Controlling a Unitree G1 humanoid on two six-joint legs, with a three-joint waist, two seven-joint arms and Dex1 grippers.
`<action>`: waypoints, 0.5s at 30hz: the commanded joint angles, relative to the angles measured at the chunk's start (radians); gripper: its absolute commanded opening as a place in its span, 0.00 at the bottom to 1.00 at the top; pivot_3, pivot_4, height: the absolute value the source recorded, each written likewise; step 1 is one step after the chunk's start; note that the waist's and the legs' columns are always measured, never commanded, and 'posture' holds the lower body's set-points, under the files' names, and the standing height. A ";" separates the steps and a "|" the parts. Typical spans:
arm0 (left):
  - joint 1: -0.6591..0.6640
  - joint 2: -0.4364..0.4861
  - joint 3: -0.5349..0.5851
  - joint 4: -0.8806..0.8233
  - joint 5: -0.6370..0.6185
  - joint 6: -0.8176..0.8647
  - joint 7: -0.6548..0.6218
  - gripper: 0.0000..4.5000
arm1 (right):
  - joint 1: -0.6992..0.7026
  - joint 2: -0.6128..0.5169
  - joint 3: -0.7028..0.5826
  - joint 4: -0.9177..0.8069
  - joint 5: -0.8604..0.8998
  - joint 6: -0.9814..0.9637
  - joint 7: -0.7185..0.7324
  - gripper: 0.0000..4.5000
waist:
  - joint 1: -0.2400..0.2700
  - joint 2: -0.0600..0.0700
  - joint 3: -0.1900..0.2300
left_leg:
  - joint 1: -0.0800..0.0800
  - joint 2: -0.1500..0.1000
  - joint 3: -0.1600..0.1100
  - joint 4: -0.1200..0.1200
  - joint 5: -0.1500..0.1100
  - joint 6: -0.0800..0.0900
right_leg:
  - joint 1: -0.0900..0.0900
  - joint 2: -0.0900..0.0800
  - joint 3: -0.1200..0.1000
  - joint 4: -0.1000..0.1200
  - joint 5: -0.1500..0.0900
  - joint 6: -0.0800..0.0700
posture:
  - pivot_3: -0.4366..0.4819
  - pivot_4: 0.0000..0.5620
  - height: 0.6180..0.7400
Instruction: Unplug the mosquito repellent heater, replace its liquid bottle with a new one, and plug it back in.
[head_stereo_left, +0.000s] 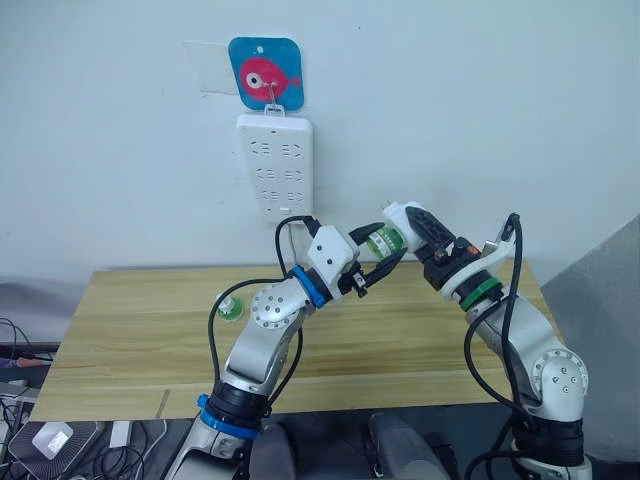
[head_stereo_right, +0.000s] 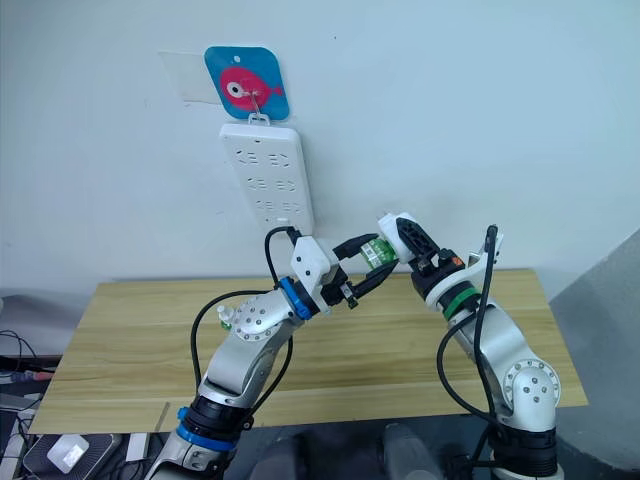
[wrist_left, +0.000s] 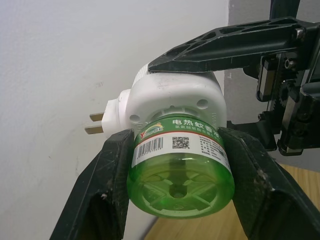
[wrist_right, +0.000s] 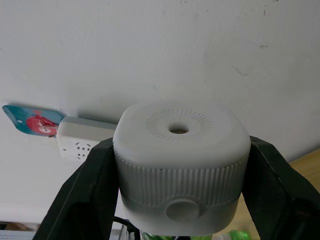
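Observation:
The white mosquito repellent heater (head_stereo_left: 398, 217) is unplugged and held in the air over the table, to the right of the power strip. My right gripper (head_stereo_left: 408, 224) is shut on its rounded body (wrist_right: 180, 150). Its two prongs (wrist_left: 96, 123) are bare. A green liquid bottle (wrist_left: 180, 165) with a printed label sticks out of the heater's underside. My left gripper (head_stereo_left: 388, 244) is shut on that bottle, one black finger (wrist_left: 107, 175) on each side. Another small green bottle (head_stereo_left: 230, 308) stands on the table at the left.
A long white power strip (head_stereo_left: 275, 165) hangs on the wall from a blue fish-picture hook (head_stereo_left: 265, 73), its sockets unoccupied. The wooden table (head_stereo_left: 130, 340) runs beneath both arms. Cables and a white adapter (head_stereo_left: 50, 438) lie on the floor at the left.

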 joint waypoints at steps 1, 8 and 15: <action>0.008 0.004 0.014 -0.038 -0.002 -0.003 0.020 0.51 | 0.005 -0.012 -0.003 -0.057 0.027 -0.002 0.027 0.67 | 0.000 0.000 0.000 | 0.000 0.000 0.000 0.000 0.000 0.000 | 0.000 0.000 0.000 0.000 0.000 0.000 | 0.31 0.34 1.00; 0.017 0.021 0.006 -0.057 -0.014 -0.003 -0.007 0.51 | 0.004 -0.033 0.011 -0.053 0.055 0.016 0.043 0.67 | 0.000 0.000 0.000 | 0.000 0.000 0.000 0.000 0.000 0.000 | 0.000 0.000 0.000 0.000 0.000 0.000 | 0.32 0.35 1.00; 0.024 0.086 0.001 -0.065 -0.052 -0.024 -0.106 0.51 | -0.027 -0.206 0.015 0.018 0.213 0.155 0.105 0.67 | 0.000 0.000 0.000 | 0.000 0.000 0.000 0.000 0.000 0.000 | 0.001 0.000 0.000 0.000 0.000 0.000 | 0.32 0.35 1.00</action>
